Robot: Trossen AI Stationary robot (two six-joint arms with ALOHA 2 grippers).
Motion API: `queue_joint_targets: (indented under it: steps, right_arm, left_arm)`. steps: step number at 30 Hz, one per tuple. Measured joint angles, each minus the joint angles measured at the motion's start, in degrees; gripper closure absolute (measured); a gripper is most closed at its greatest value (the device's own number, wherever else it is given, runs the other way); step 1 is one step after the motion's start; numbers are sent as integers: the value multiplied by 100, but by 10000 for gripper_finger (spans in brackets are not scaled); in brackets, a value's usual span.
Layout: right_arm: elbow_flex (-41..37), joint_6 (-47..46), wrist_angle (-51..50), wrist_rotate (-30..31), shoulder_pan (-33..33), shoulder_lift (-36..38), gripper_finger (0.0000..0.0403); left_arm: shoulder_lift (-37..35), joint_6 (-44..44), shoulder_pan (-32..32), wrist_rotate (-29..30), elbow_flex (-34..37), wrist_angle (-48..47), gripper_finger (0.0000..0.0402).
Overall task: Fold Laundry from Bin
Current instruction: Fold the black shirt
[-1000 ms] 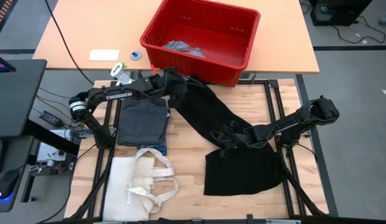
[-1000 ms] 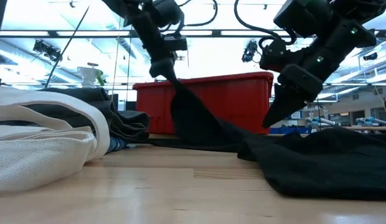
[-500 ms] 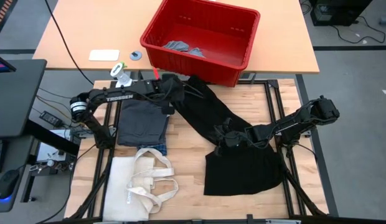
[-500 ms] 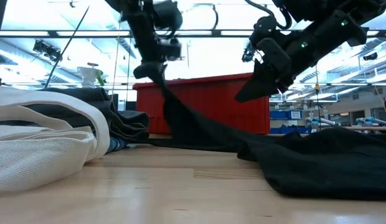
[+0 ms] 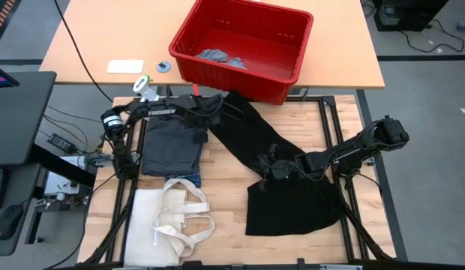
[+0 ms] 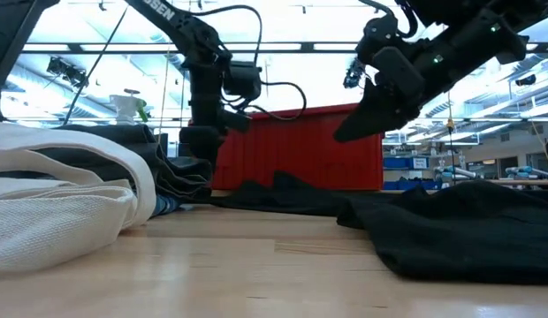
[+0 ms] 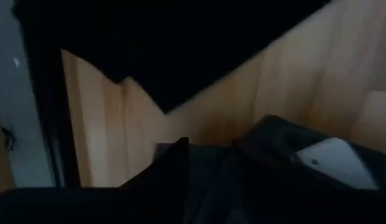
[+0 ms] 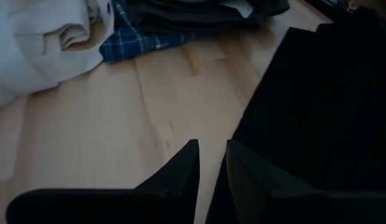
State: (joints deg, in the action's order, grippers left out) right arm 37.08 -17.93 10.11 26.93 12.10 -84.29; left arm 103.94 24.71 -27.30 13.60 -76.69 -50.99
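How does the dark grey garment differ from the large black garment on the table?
The dark grey garment is folded into a compact rectangle; the large black garment lies spread out and unfolded. The grey one lies on the left side, the black one stretches from the bin to the right. Both rest on the wooden table.

Bright overhead light; both wrist views dim and blurred.

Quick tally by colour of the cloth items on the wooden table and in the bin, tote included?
Black: 1, the large black piece
Dark grey: 1, the folded piece
Blue plaid: 1, the shirt edge
Light grey: 1 small heap in the red bin
Cream: 1, the tote bag
Total: 5
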Motion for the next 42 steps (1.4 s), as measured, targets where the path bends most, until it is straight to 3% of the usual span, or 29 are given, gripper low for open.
queue_joint_targets:
  steps: [4, 11, 19, 21, 26, 29, 32, 42]
  right_arm:
    - [0, 32, -134, 82, -19, 0, 313]
    - [0, 11, -259, 305, -142, 0, 313]
    - [0, -5, -289, 237, -85, 0, 313]
    - [0, -7, -300, 212, -85, 0, 313]
    - [0, 11, -404, 198, -85, 0, 313]
    - [0, 108, -407, 202, -91, 0, 313]
    - [0, 155, -380, 204, -118, 0, 313]
    - [0, 144, -376, 198, -134, 0, 313]
  left_arm:
    - [-163, -6, 114, -2, 0, 166, 260]
    - [-83, 337, 245, -21, -7, 1387, 258]
    - [463, 833, -410, 513, -7, 1958, 258]
    - [524, 663, -730, 145, -7, 1975, 258]
    - [525, 119, -1566, -1447, -7, 1882, 257]
    - [526, -250, -1861, -1965, -7, 1887, 257]
    - [562, -552, -1919, -2229, -7, 1885, 257]
    - [1019, -919, -1815, -2230, -7, 2052, 257]
